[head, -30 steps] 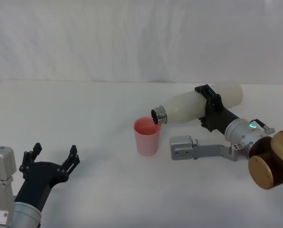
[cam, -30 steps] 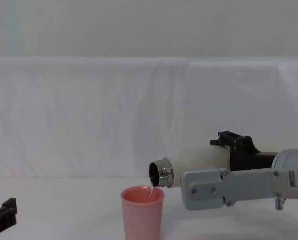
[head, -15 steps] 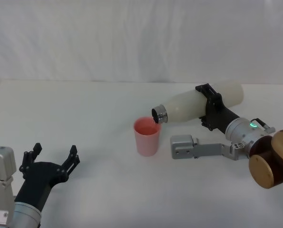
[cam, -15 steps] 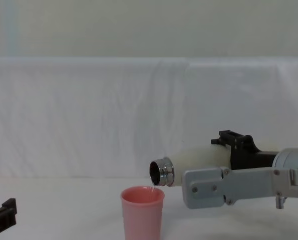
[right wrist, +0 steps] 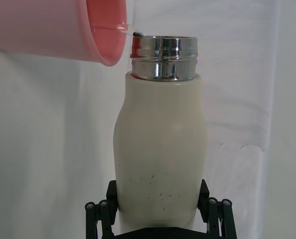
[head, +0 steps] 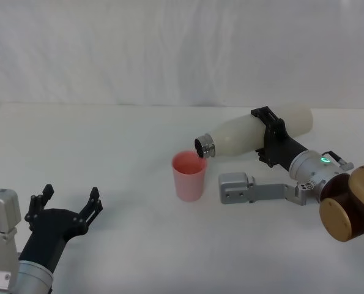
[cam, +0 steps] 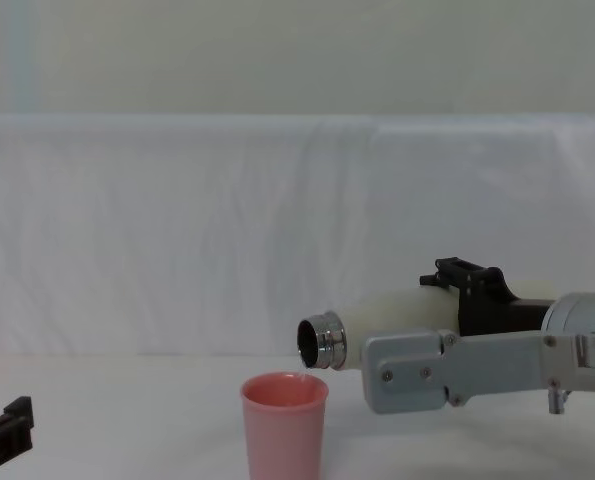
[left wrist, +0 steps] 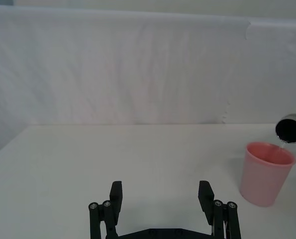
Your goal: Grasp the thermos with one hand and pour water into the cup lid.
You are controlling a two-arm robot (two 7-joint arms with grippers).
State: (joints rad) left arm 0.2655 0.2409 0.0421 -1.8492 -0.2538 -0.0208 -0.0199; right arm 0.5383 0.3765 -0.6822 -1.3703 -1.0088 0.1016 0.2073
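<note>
Head view: the right pincer (head: 271,142) grips the thermos (head: 249,134) around its body, holding it nearly horizontal above the white surface (head: 139,128), steel neck just over the rim of the cup lid (head: 189,176) at its 2 o'clock. The left pincer (head: 65,205) rests open at the view's 8 o'clock.

Left wrist view: cup lid (left wrist: 265,173) upright, a thin stream entering it.

Right wrist view: fingers (right wrist: 102,214) clamp the thermos (right wrist: 160,149).

Chest view: the thermos (cam: 377,325) mouth hangs above the cup lid (cam: 284,425).
</note>
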